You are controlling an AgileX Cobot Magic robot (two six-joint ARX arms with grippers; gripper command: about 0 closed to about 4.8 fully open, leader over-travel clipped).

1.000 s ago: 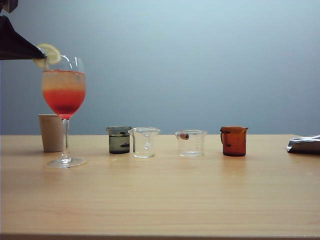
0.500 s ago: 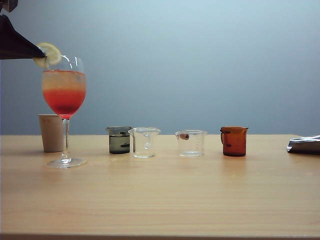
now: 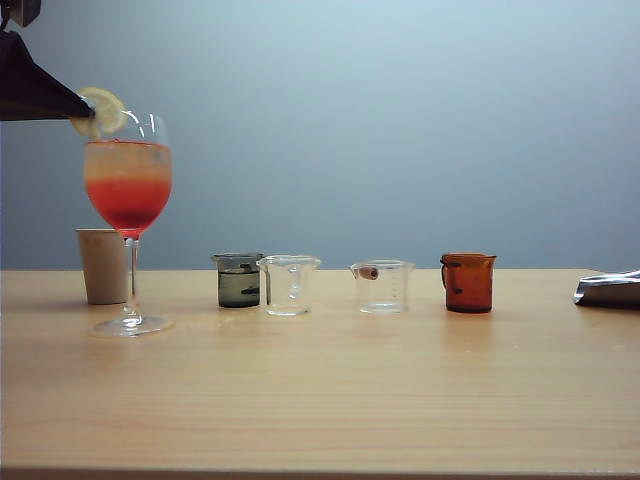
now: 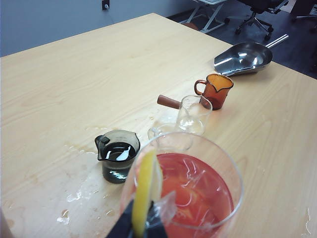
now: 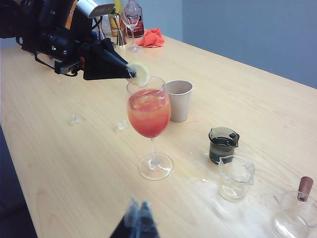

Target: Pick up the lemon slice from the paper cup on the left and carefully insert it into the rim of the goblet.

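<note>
Two end effectors appear. Left end effector (image 3: 88,108), closed on the lemon slice (image 3: 103,110), holds it edge-down at the rim of the goblet (image 3: 128,190), on the side nearest the arm; the slice overlaps the rim, but whether it is seated on the glass cannot be told. Right end effector (image 5: 137,214), fingertips together and holding nothing, hangs above the bench (image 3: 330,400), well apart from the goblet. Paper cup (image 3: 103,265) stands just behind the goblet's stem.

Exterior view: a row along the bench, from goblet to smoky beaker (image 3: 238,280), clear beaker (image 3: 288,285), clear handled jug (image 3: 381,286), amber jug (image 3: 467,282) and a steel scoop (image 3: 608,289) at the far edge.

Left wrist view: the slice (image 4: 145,191) seen edge-on between the fingertips above red liquid, with wet patches on the bench near the smoky beaker (image 4: 117,155).

Right wrist view: the left arm's black body, the slice (image 5: 140,73) face-on over the rim, and bottles and an orange cloth (image 5: 150,38) at the far end.
</note>
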